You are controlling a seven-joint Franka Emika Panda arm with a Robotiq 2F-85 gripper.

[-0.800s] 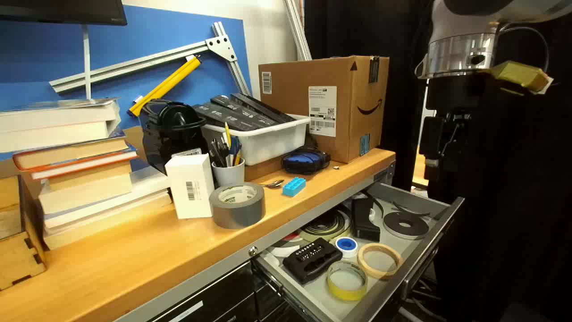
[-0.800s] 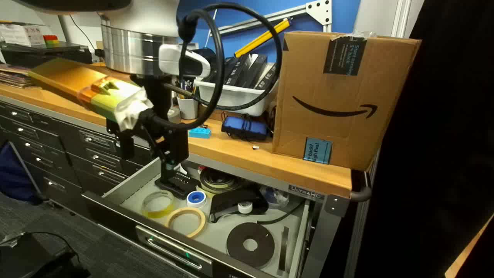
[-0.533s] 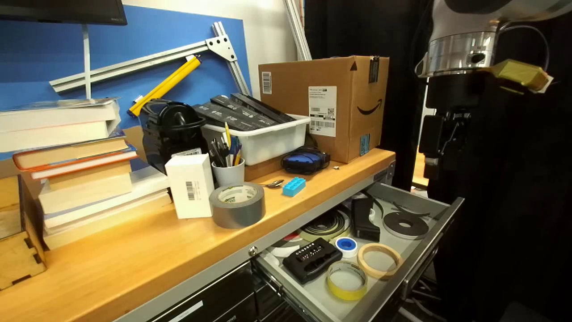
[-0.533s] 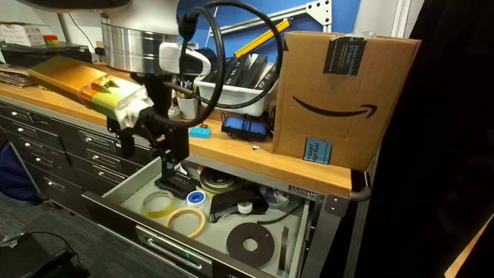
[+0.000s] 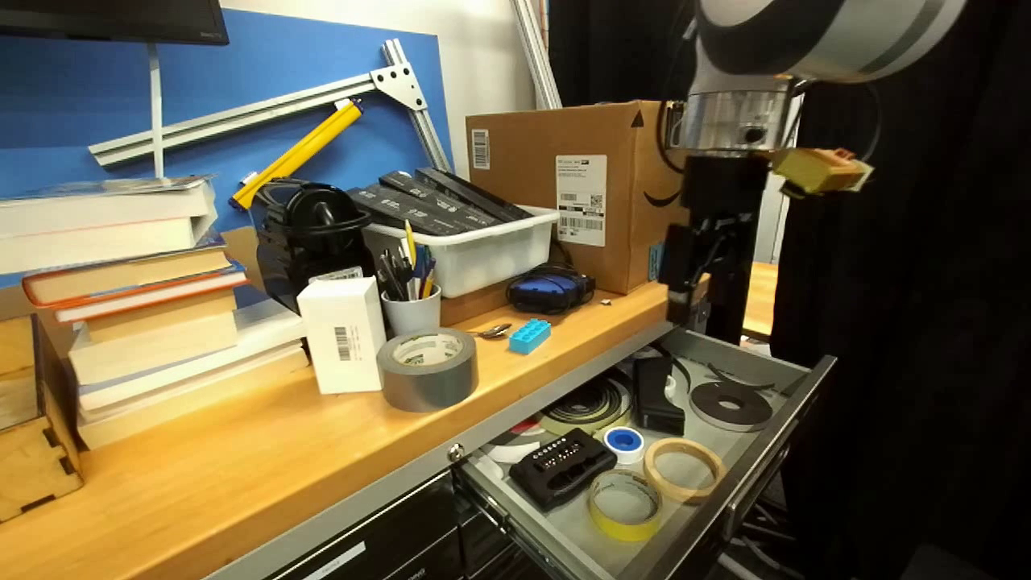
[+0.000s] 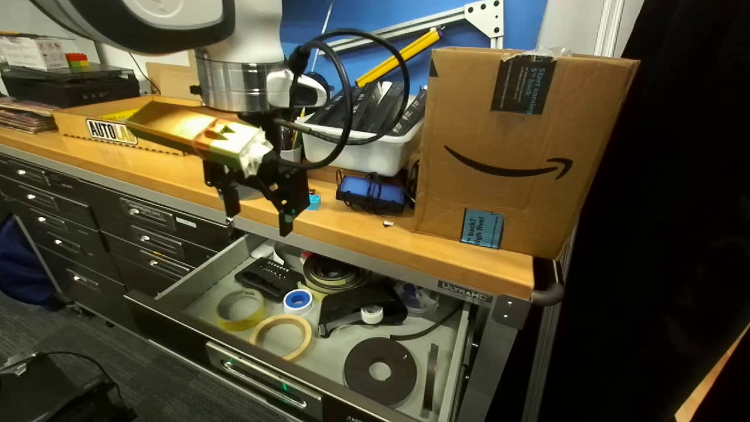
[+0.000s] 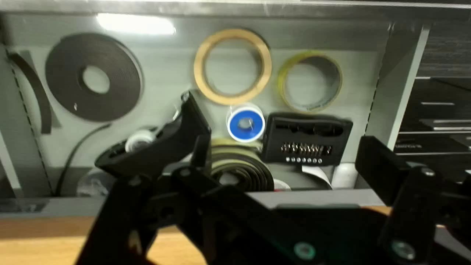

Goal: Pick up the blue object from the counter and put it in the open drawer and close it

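Blue brick (image 5: 530,337), one, light blue, studded on top: on the counter (image 5: 266,475) in both exterior views, between a grey tape roll (image 5: 435,387) and a cable-wrapped navy-blue item (image 5: 550,286), with a small spoon-shaped item (image 5: 497,330) just beside it. Drawer (image 6: 202,275), one, grey with dark front, standing open below the counter edge; contents include yellow tape ring (image 5: 627,529), tan tape ring (image 7: 199,68), blue-and-white spool (image 7: 237,129), black bit case (image 7: 309,138), black tape dispenser (image 6: 351,308), dark coil (image 7: 256,173) and flat dark roll (image 6: 360,363). Fingers (image 7: 381,165), one pair, black: spread wide, pointing down, well apart from the brick, with the drawer beneath them in the wrist view. Further counter stock: white box (image 5: 342,334), upright; grey cup (image 5: 412,316) holding pens (image 5: 395,278), just beside the box; white bin (image 5: 491,262) filled with black boxes (image 5: 427,205); brown carton (image 5: 556,137), printed, near the counter's end; book stack (image 5: 153,306), several volumes, lying flat.
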